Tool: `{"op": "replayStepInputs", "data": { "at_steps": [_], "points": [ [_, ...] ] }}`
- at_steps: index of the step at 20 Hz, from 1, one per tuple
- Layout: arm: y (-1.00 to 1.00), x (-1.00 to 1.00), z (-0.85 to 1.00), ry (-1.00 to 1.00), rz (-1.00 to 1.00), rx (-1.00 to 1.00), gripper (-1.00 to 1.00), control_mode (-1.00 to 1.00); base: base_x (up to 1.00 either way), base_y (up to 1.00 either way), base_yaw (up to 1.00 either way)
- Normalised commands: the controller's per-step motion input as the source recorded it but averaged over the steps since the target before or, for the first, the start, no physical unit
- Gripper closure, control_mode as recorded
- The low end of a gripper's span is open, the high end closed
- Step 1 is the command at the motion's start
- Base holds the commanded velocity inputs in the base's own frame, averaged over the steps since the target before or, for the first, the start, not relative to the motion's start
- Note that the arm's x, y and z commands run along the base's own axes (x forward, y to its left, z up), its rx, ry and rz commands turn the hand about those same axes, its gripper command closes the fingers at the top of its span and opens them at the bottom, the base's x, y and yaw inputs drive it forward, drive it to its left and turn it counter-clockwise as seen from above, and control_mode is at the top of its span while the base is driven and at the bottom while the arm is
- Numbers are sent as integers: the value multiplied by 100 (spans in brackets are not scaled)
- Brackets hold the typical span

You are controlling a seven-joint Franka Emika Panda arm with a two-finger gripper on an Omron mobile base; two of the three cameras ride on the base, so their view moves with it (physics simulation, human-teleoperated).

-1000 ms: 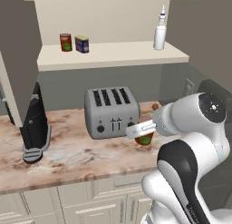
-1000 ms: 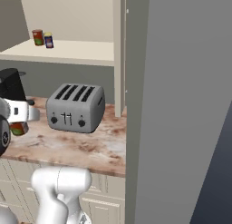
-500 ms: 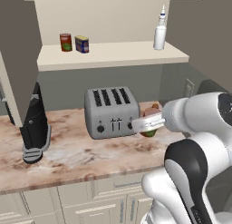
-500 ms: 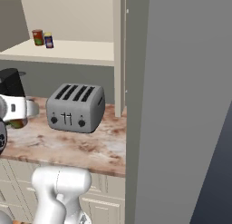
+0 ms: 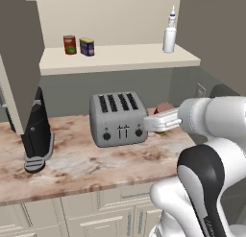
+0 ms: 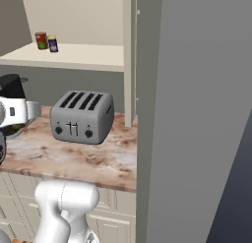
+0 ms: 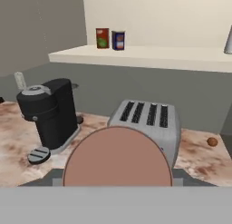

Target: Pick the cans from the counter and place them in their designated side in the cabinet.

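Observation:
My gripper (image 5: pixel 161 123) is shut on a can (image 5: pixel 165 108) with a pinkish-brown top, held above the counter (image 5: pixel 86 164) just right of the toaster. In the hand view that can's round top (image 7: pixel 118 159) hides the fingertips. On the left part of the cabinet's shelf (image 5: pixel 120 58) two cans stand upright side by side: a red-brown one with a green label (image 5: pixel 69 44) and a blue one with a yellow top (image 5: pixel 87 46). The same pair appears as red-brown can (image 7: pixel 102 38) and blue can (image 7: pixel 118 40) far ahead of the hand.
A grey four-slot toaster (image 5: pixel 117 118) stands mid-counter and a black coffee machine (image 5: pixel 36 130) at the left. A tall white squeeze bottle (image 5: pixel 168 32) is on the shelf's right end. The open grey-brown cabinet door (image 6: pixel 197 114) stands at the left. A small brown ball (image 7: pixel 212 141) lies beside the toaster.
My gripper has risen with the can and drifted slightly right, away from the counter top. The cans on the shelf have not moved.

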Motion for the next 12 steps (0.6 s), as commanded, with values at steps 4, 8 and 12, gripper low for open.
{"op": "replayStepInputs", "data": {
  "at_steps": [4, 8, 12],
  "points": [
    [-4, 0, 31, -9, 0, 2, 100, -100, 0, 0, 0],
    [-6, -4, 35, -8, 0, 2, 100, -100, 0, 0, 0],
    [-7, -12, 35, -6, 0, 1, 100, -100, 0, 0, 0]
  ]
}}
